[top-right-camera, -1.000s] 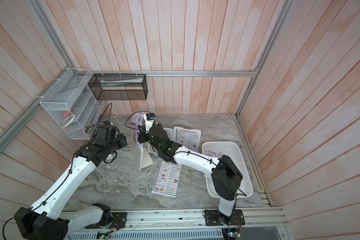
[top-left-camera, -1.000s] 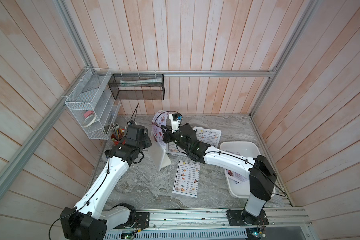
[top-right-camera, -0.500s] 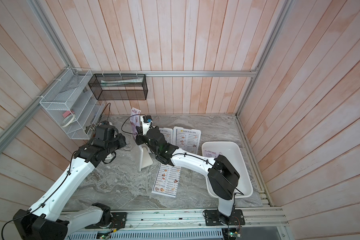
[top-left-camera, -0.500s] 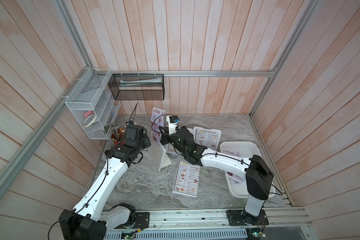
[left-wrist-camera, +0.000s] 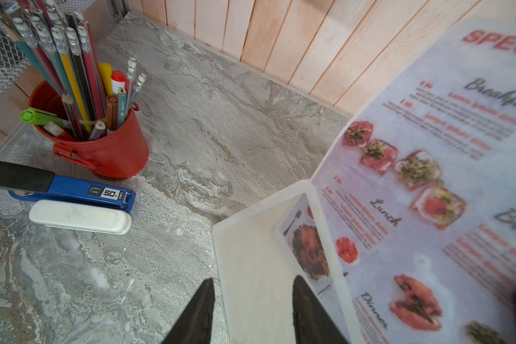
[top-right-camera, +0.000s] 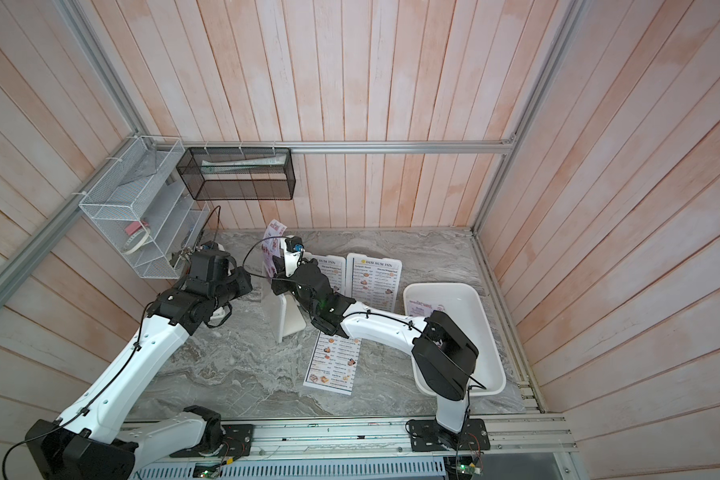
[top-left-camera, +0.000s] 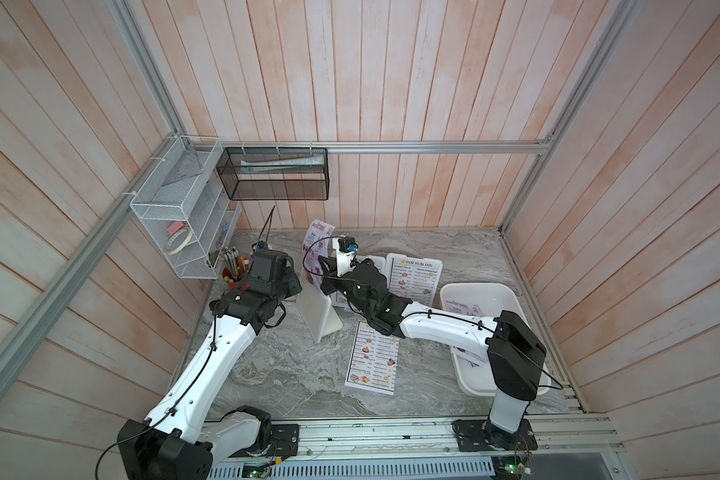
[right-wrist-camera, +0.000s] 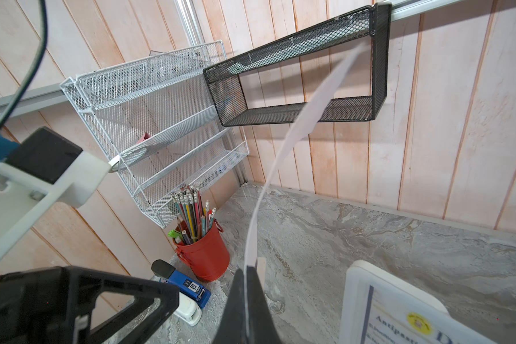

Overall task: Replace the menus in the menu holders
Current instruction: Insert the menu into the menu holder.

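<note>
One white menu holder (top-left-camera: pixel 319 309) (top-right-camera: pixel 283 309) stands upright mid-table. My left gripper (top-left-camera: pixel 297 286) (left-wrist-camera: pixel 252 283) is part open at the holder's white back (left-wrist-camera: pixel 251 253), a finger on either side. A lilac SPECIAL MENU sheet (top-left-camera: pixel 316 245) (top-right-camera: pixel 272 245) (left-wrist-camera: pixel 429 178) rises curved above the holder, its lower part against the holder's front. My right gripper (top-left-camera: pixel 324 266) (right-wrist-camera: pixel 246 271) is shut on that sheet, which shows edge-on (right-wrist-camera: pixel 280 160). Two more menu holders (top-left-camera: pixel 414 278) (top-right-camera: pixel 329 270) stand behind with DIM SUM INN menus in them.
A loose DIM SUM menu (top-left-camera: pixel 373 357) lies flat near the front. At the right, a white tray (top-left-camera: pixel 495 291) holds a lilac menu (top-left-camera: pixel 460 307). A red pencil cup (left-wrist-camera: pixel 102 149), a blue stapler (left-wrist-camera: pixel 72 190) and wall-mounted mesh racks (top-left-camera: pixel 175 216) crowd the back left corner.
My right gripper has turned slightly in place, and the lilac sheet has turned more edge-on. The left arm has barely moved.
</note>
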Tool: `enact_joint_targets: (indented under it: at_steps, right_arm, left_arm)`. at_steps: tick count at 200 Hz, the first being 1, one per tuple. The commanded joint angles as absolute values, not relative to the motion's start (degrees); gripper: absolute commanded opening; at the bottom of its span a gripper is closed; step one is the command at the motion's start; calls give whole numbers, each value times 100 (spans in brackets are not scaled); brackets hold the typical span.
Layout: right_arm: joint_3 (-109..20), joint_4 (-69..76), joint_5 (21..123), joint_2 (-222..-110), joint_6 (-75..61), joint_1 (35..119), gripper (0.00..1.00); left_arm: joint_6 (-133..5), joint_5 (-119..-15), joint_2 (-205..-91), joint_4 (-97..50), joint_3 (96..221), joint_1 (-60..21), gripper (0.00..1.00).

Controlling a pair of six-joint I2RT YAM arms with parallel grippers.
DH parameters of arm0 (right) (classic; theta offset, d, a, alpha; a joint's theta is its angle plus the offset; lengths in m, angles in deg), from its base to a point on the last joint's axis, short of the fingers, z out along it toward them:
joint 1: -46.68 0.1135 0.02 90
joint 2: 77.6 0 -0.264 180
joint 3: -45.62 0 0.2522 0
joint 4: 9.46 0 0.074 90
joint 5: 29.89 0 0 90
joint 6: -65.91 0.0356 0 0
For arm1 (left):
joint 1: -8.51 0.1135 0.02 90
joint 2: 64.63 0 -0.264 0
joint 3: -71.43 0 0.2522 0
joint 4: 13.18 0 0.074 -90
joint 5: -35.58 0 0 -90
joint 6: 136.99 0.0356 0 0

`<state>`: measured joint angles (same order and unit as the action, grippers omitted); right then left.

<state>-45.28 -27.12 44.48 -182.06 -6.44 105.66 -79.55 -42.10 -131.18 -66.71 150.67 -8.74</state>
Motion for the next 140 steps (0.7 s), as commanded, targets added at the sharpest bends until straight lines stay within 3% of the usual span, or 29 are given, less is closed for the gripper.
enact_joint_targets:
  at_steps: [1,140]
  right_arm:
    - [-4384,-3032,4296,-18212,-739,10631,0]
    - [-3836,-3950,4139,-18127,-762,10750,0]
  left_arm:
    - [-7888,-4176,-13000,-6725,15174,-842,45]
    - [-7888,-4192,-12950,-6736,15130,-845,45]
